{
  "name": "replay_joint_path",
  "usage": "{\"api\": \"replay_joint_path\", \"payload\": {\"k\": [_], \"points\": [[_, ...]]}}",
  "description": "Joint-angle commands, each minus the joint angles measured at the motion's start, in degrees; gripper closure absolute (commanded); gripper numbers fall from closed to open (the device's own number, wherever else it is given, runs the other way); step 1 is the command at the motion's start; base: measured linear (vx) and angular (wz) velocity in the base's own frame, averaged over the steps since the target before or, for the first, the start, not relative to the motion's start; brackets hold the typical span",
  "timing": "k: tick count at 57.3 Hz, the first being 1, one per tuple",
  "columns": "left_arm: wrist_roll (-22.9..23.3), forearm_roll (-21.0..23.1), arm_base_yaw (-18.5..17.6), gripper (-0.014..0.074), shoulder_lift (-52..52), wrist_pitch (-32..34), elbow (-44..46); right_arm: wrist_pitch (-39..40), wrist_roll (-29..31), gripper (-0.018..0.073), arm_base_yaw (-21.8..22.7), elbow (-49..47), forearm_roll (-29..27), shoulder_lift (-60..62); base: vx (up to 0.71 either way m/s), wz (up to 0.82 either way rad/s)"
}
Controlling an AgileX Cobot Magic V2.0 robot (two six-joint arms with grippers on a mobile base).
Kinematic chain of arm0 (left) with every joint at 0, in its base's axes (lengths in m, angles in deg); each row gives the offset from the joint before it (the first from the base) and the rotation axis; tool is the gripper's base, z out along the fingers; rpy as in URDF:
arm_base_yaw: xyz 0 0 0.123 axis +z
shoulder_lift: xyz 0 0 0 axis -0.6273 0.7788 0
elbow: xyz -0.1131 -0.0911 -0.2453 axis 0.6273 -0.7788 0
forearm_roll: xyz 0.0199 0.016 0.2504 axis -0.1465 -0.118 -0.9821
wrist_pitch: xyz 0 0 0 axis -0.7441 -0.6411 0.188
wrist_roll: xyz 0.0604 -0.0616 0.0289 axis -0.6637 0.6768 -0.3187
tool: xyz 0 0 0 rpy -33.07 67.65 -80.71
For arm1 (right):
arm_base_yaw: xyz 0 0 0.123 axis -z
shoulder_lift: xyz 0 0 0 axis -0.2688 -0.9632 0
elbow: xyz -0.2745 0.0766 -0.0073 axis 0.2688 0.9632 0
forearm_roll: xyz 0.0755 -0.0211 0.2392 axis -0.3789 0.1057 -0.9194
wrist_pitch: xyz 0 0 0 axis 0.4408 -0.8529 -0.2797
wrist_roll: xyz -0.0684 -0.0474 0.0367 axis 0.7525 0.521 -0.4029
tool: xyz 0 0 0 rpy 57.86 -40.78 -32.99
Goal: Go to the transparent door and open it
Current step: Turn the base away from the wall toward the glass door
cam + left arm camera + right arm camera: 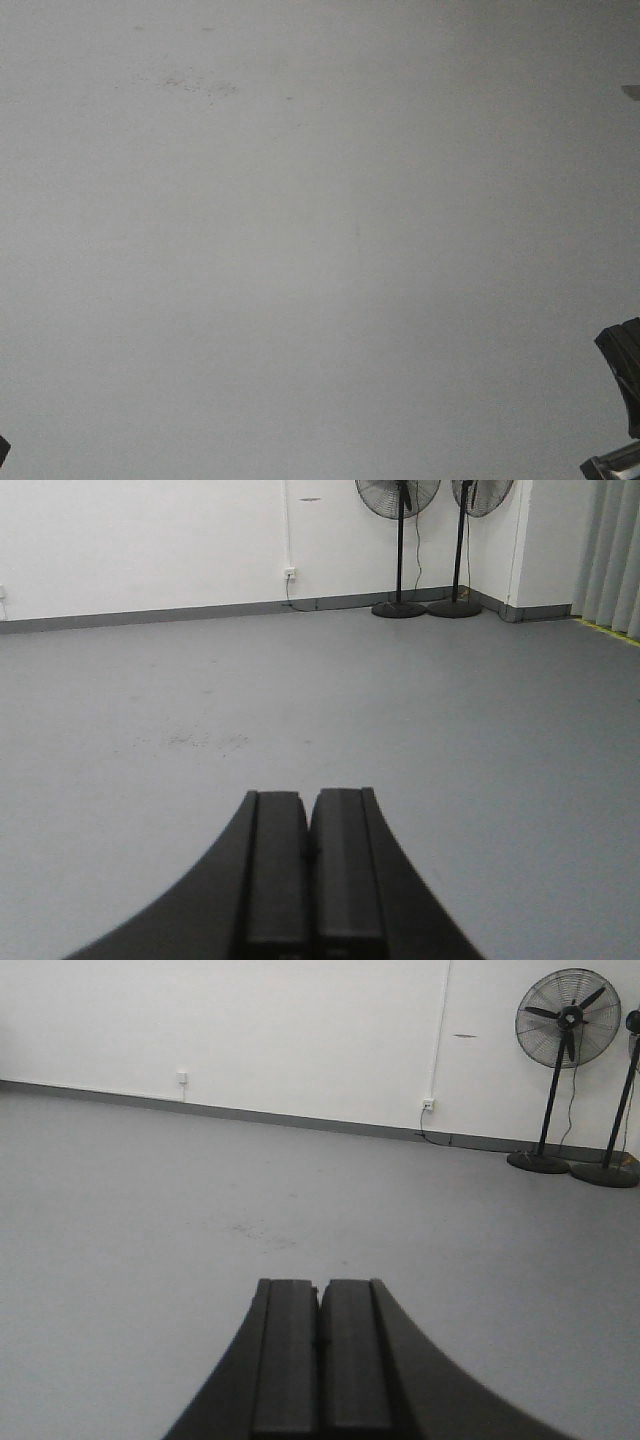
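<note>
The transparent door is out of view in every frame. My left gripper (308, 798) is shut, its two dark fingers pressed together with nothing between them, pointing over bare grey floor (200, 700). My right gripper (320, 1285) is shut as well and holds nothing. The front view looks down at grey floor (300, 250) only, with a dark part of the right arm (622, 365) at the right edge.
Two black pedestal fans (398, 500) (470, 495) stand by the white back wall (150, 540) near the corner. Grey vertical blinds (615, 550) hang at far right. A wall socket (427, 1105) with a cable sits low on the wall.
</note>
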Motion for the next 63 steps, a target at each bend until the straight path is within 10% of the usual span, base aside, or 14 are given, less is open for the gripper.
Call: {"api": "replay_joint_path", "payload": {"k": [1, 63], "points": [[0.22, 0.17, -0.25, 0.0594, -0.80, 4.99, -0.85, 4.98, 0.45, 0.0565, 0.14, 0.17, 0.25, -0.44, 0.25, -0.13], [0.22, 0.17, -0.25, 0.0594, -0.80, 4.99, -0.85, 4.98, 0.45, 0.0565, 0.14, 0.17, 0.25, -0.44, 0.35, 0.04]]}}
